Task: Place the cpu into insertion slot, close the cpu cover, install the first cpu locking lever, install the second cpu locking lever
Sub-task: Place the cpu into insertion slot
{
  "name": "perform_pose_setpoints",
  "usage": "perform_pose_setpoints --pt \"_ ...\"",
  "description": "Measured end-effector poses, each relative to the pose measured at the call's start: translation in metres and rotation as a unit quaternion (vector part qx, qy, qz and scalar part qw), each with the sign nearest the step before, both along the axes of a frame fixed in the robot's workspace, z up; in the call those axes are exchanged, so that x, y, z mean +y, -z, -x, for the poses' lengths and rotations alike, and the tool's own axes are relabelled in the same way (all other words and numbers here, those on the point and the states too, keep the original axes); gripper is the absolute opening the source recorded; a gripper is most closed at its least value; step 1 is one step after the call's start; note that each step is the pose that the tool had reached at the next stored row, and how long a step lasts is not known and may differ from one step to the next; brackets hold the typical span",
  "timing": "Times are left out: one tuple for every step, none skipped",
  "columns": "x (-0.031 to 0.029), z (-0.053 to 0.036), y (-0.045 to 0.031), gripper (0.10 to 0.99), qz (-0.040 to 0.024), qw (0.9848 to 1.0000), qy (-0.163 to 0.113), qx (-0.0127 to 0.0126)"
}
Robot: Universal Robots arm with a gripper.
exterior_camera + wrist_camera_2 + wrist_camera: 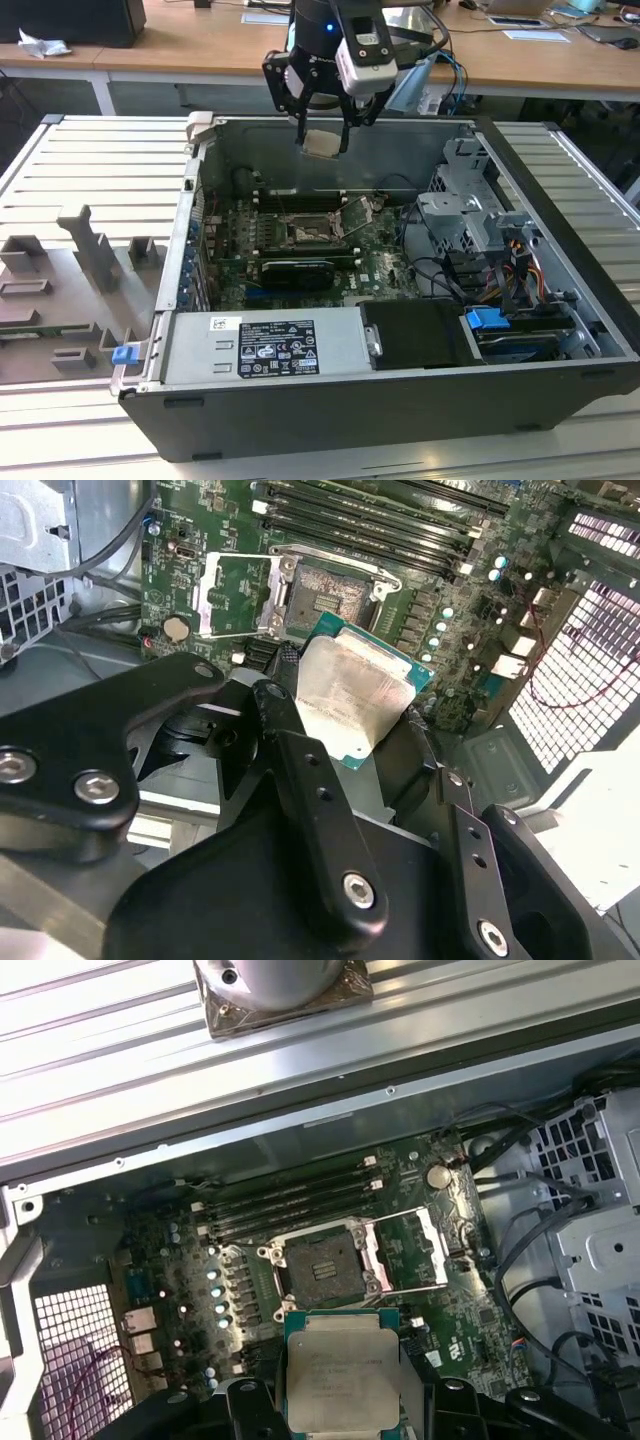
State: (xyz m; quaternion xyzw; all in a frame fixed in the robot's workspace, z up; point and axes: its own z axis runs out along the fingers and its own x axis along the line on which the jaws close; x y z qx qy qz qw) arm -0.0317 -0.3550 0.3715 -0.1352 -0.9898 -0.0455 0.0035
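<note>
My gripper (322, 138) hangs above the open computer case, shut on the cpu (322, 144), a pale square chip held by two opposite edges. In both wrist views the cpu (350, 695) (342, 1370) sits between the black fingers (285, 675), well above the green board. The insertion slot (305, 231) (325, 588) (320, 1265) lies below with its dark contact field bare. The cpu cover (358, 212) (232, 595) (410, 1250) is swung open, beside the slot toward the exterior view's right.
Long black RAM slots (290, 1195) run beside the socket. A labelled power supply (265, 347) fills the case's near side. A drive cage (470, 210) and cables (500, 270) stand at the exterior view's right. A grey fixture (70, 270) lies outside on the left.
</note>
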Motion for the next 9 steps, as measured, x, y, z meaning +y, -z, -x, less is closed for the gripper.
perform_pose_setpoints --pt "0.0 0.0 0.0 0.545 0.0 1.0 0.002 0.0" --pt "0.0 0.0 0.0 0.545 0.0 1.0 0.005 0.0" --pt "0.0 0.0 0.0 0.545 0.0 1.0 0.008 0.0" --pt "0.0 0.0 0.0 0.545 0.0 0.9999 0.011 0.0" --pt "0.0 0.0 0.0 0.545 0.0 0.9999 0.012 0.0" --pt "0.0 0.0 0.0001 0.545 0.0 0.9999 0.014 0.0" --pt "0.0 0.0 0.0001 0.545 0.0 0.9999 0.016 0.0" --pt "0.0 0.0 0.0001 0.545 0.0 0.9998 0.018 0.0" --pt "0.0 0.0003 0.0003 0.545 0.0 0.9997 0.023 0.0"
